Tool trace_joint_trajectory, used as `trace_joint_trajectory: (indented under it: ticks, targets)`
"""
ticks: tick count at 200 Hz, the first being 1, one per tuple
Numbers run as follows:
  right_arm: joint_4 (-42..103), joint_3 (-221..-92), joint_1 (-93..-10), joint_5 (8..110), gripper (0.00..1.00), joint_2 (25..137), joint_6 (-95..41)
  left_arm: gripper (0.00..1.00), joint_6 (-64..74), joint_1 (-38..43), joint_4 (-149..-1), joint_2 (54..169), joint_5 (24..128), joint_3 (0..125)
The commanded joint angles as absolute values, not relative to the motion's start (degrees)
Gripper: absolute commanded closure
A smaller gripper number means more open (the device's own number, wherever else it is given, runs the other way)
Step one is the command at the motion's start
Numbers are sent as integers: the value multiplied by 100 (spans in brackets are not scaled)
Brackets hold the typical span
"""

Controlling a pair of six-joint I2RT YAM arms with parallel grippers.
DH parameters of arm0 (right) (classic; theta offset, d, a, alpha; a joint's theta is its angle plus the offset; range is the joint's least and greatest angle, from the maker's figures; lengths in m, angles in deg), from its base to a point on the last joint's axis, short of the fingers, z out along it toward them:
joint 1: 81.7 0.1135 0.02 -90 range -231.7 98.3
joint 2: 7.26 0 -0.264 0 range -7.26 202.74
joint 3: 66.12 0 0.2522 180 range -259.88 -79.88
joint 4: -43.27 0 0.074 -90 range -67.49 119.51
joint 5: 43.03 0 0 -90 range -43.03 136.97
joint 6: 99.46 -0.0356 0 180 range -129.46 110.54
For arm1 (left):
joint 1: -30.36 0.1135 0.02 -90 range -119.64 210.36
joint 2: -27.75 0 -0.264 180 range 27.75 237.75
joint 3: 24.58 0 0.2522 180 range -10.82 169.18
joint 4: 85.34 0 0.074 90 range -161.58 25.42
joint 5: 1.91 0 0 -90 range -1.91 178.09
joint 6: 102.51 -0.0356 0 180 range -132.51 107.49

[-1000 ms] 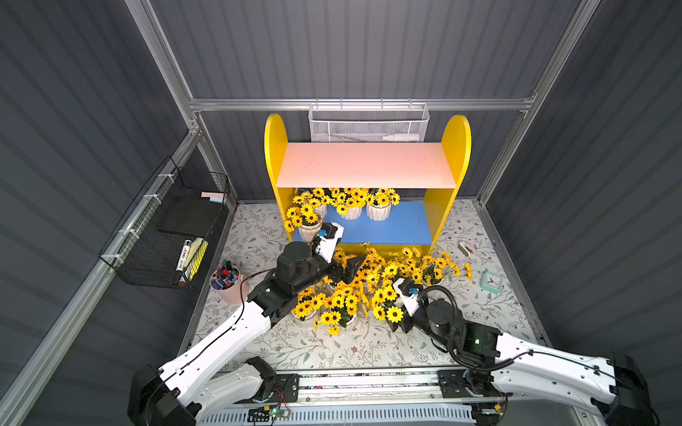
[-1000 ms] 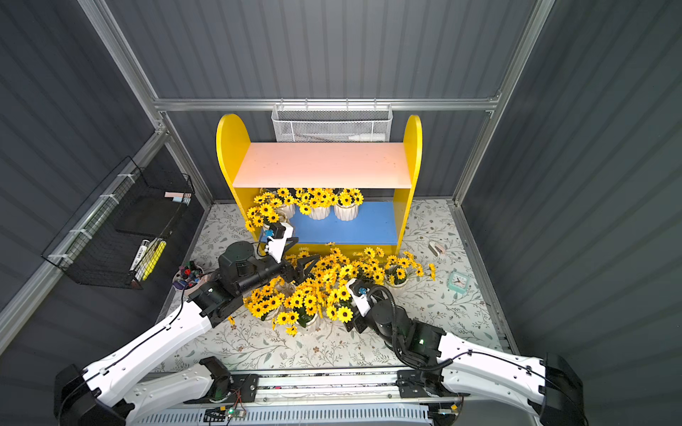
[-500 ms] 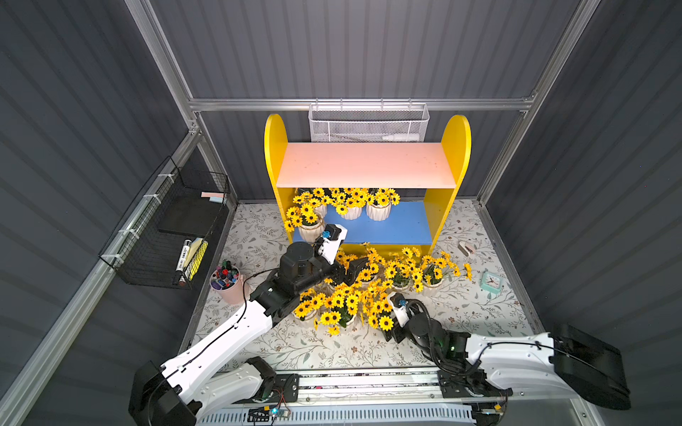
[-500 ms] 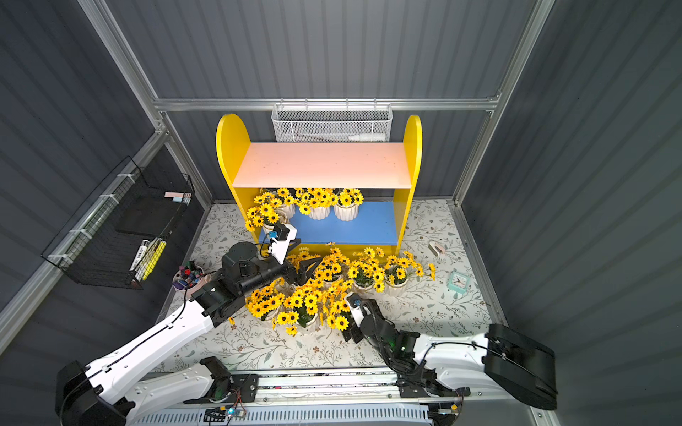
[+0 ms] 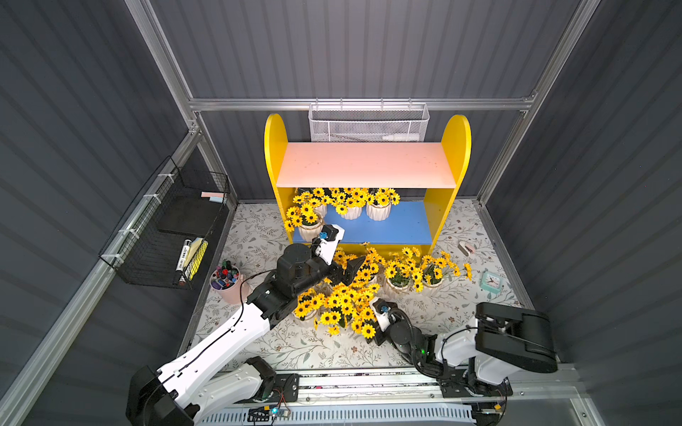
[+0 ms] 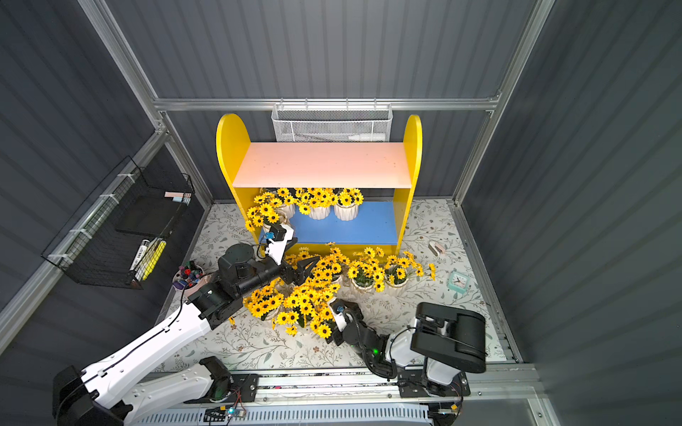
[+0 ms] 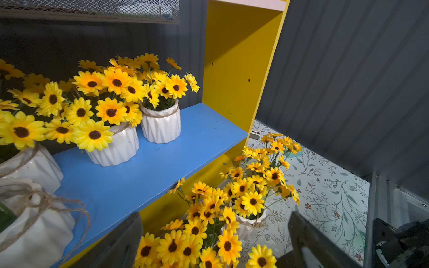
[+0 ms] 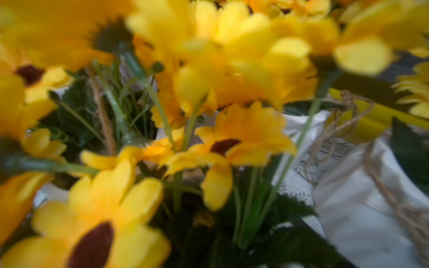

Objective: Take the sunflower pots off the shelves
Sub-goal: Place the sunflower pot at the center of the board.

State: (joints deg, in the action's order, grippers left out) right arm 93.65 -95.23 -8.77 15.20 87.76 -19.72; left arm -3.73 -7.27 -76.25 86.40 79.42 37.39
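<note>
The yellow shelves (image 5: 455, 147) have a bare pink upper board. Several sunflower pots (image 5: 378, 210) (image 7: 160, 123) stand at the left of the blue lower board (image 5: 398, 225). More pots stand on the floor in front (image 5: 398, 284). My left gripper (image 5: 352, 267) (image 7: 216, 243) hovers open over floor blooms just in front of the shelves, holding nothing. My right gripper (image 5: 371, 322) is buried in the near bunch (image 5: 350, 313). Its fingers are hidden, and stems (image 8: 185, 143) rise right between them. It looks shut on that pot.
A pink cup of markers (image 5: 225, 282) stands at the left by the black wire basket (image 5: 166, 228). A white mesh basket (image 5: 369, 123) hangs behind the shelves. A teal clock (image 5: 491, 282) and a small pink object (image 5: 465, 248) lie at the right. The rail (image 5: 369, 380) runs along the front.
The right arm has folded back toward the front rail. Its gripper has come nearer, and the near bunch has come with it. The left arm has hardly moved.
</note>
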Motion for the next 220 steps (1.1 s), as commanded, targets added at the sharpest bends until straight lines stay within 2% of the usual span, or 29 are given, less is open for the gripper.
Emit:
trace_joint_trajectory:
  ticks: [1,54,58,62,75,78,123,170,199,220]
  targets:
    - [10112,-9697,-681,1096,100,9420,-1812,1,-507,-718,-7636,8438,8031,3684]
    - [10178,-10002,-678,814,99,9762,-1725,1,-570,-717,-7614,8352,8079,3677]
    - [10164,-9993,-679,791,87,9743,-1711,1,-570,-717,-7611,8353,8077,3681]
    - [10151,-9977,-681,775,70,9720,-1729,1,-574,-717,-7610,8362,8079,3687]
    - [10095,-9918,-674,812,5,9604,-1749,1,-565,-717,-7599,8373,8071,3689]
    - [10067,-9901,-677,834,2,9573,-1734,1,-565,-717,-7602,8373,8071,3691]
    - [8874,-9829,-677,1259,1,8606,-1882,1,-552,-717,-7581,8387,8071,3716]
    - [6105,-10073,-720,1678,1,7151,-2413,1,-593,-717,-7480,8383,8084,3784]
    - [5091,-9972,-705,1814,1,6276,-2508,1,-736,-707,-7369,8181,8318,3834]
    - [3979,-10125,-683,1880,1,5239,-2555,1,-787,-700,-7368,8001,8510,3797]
